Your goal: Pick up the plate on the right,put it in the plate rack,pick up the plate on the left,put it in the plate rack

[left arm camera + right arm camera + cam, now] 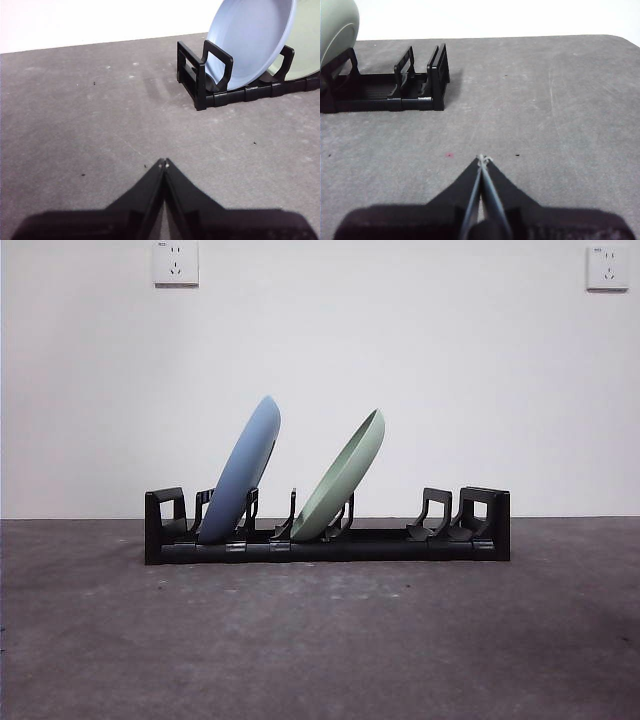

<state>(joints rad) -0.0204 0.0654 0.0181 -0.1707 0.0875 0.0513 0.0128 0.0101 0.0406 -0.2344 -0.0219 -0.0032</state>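
The black plate rack [330, 540] stands across the middle of the table. A blue plate [243, 470] leans in its left slots and a pale green plate [342, 478] leans in the middle slots, both tilted to the right. The left wrist view shows the rack's left end [200, 75] with the blue plate [250, 40] and a strip of the green plate [305, 50] behind it. My left gripper [163, 162] is shut and empty, well back from the rack. My right gripper [483, 159] is shut and empty too, away from the rack's right end [437, 75] and the green plate [337, 30].
The grey table top [320, 640] spreads in front of the rack. A white wall with two sockets [175, 262] [607, 267] stands behind. The table's far right corner [620, 42] shows in the right wrist view. Neither arm appears in the front view.
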